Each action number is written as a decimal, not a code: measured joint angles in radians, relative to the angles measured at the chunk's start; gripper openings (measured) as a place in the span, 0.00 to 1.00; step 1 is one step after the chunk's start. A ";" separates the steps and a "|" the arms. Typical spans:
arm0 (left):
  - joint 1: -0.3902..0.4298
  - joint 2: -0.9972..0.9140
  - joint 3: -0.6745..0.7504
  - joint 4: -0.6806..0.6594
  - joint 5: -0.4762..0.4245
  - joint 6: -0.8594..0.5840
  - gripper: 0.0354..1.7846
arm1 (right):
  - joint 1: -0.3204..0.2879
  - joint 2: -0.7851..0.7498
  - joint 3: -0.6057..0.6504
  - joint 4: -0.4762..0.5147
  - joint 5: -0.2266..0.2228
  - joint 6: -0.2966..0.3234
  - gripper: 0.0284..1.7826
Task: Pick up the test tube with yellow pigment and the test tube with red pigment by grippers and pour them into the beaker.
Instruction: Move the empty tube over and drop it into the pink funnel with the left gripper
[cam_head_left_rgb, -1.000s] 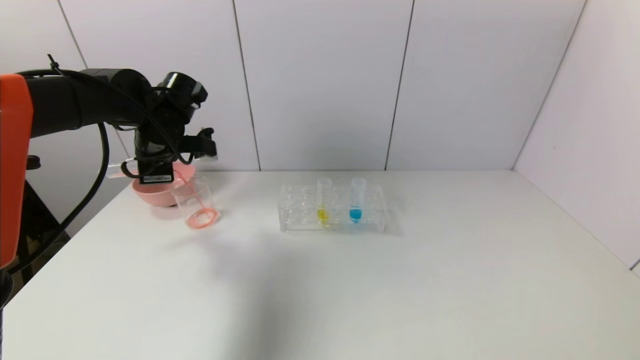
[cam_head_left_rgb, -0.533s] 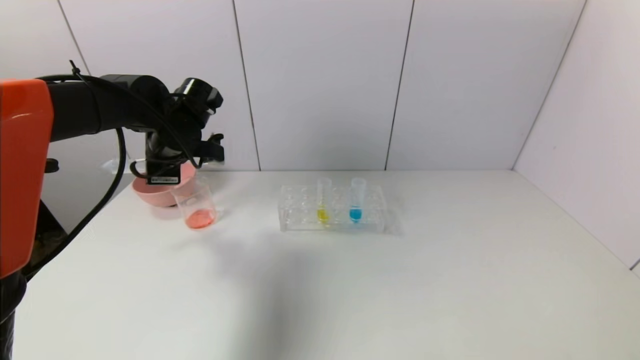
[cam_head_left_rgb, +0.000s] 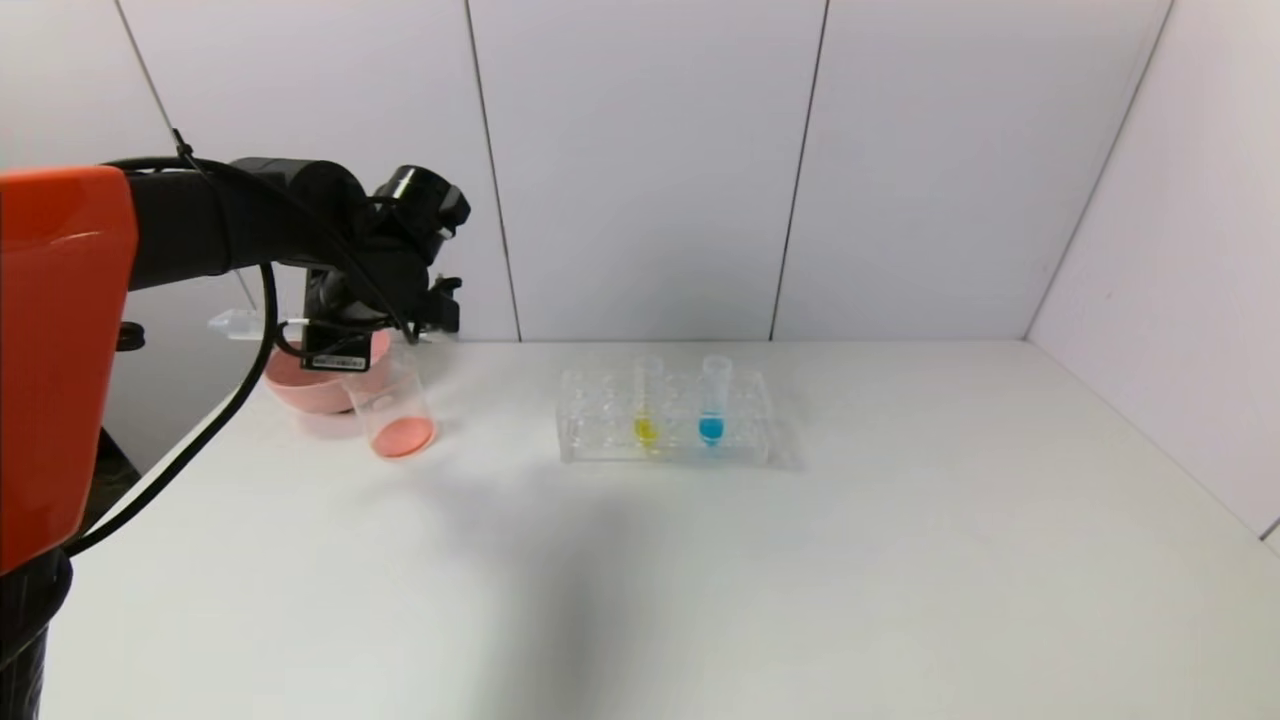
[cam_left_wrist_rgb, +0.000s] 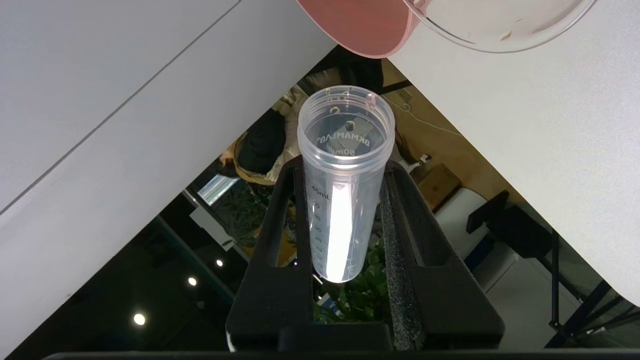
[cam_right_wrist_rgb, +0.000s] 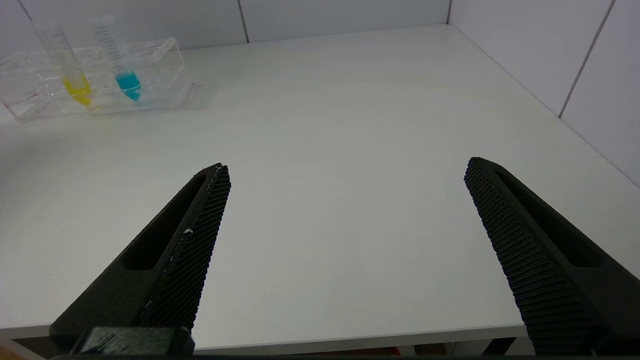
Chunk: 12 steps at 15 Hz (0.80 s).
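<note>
One tube is spent: the test tube with red pigment (cam_left_wrist_rgb: 345, 185) lies sideways and empty, clamped in your left tool (cam_left_wrist_rgb: 345, 220) beside the beaker (cam_head_left_rgb: 392, 405), which now holds a full pink-red pool where a second ago only a ring showed. Since then the arm has lifted and shifted toward the rack (cam_head_left_rgb: 665, 420). The test tube with yellow pigment (cam_head_left_rgb: 646, 405) waits there on the counter (cam_head_left_rgb: 700, 580); your right tool (cam_right_wrist_rgb: 345, 210) hangs wide open, empty.

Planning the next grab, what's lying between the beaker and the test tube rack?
Nothing: in the head view the table is bare between the beaker and the rack.
</note>
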 joint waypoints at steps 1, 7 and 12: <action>0.002 -0.010 0.000 -0.007 -0.007 -0.003 0.22 | 0.000 0.000 0.000 0.000 0.000 0.000 0.96; 0.100 -0.105 0.014 -0.096 -0.377 -0.179 0.22 | 0.000 0.000 0.000 0.000 0.000 0.000 0.96; 0.184 -0.217 0.180 -0.243 -0.651 -0.652 0.22 | 0.000 0.000 0.000 0.000 0.000 0.000 0.96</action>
